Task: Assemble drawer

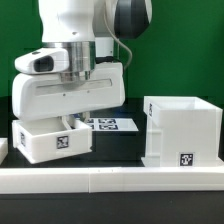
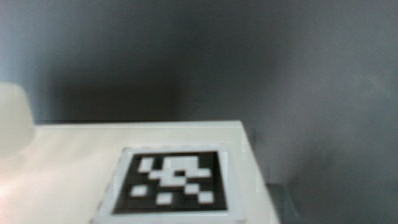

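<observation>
Fingertips of the gripper (image 1: 72, 119) are partly masked by the broad white hand body and the part below it; the jaws stand nearly closed, and they hold the small tray. Wrist view is blurred and shows part of one finger at the left edge, and a white face (image 2: 89, 150) carrying a square tag (image 2: 173, 183) against the dark table (image 2: 214, 60). The small tray (image 1: 42, 140) sits on the exterior view's left, directly under the gripper; the jaws hold it. The box housing (image 1: 180, 125) stands upright on the exterior view's right, well apart from the gripper. The marker board (image 1: 108, 123) lies between them, farther back. The low rail (image 1: 120, 180) runs along the near edge. A white piece (image 1: 3, 148) is cut off at the left edge, unidentifiable.
</observation>
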Robot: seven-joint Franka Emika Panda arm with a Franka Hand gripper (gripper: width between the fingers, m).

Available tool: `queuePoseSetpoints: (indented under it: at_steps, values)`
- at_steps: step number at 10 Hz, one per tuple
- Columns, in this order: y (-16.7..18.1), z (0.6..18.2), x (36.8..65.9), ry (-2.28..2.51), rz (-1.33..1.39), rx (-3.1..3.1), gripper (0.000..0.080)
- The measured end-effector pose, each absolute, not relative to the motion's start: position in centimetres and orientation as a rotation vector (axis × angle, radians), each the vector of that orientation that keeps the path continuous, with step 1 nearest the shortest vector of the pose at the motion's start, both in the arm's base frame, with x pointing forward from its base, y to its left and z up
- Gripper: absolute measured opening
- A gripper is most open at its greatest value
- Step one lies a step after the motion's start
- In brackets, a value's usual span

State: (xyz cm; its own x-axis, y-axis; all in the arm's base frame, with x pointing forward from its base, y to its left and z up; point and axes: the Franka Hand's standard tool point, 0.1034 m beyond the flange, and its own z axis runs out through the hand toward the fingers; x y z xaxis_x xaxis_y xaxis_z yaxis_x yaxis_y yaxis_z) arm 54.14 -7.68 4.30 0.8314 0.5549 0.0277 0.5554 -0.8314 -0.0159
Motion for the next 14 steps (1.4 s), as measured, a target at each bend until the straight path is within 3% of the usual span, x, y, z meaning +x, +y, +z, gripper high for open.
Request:
queuePoseSetpoints:
  at_steps: [4, 14]
  values:
    - [-7.91, 4.14, 53.98, -1.45, 0.01, -2.764, 0.0041]
    - [-7.83, 3.98, 53.98, -1.96, 0.037, -2.45, 0.0042]
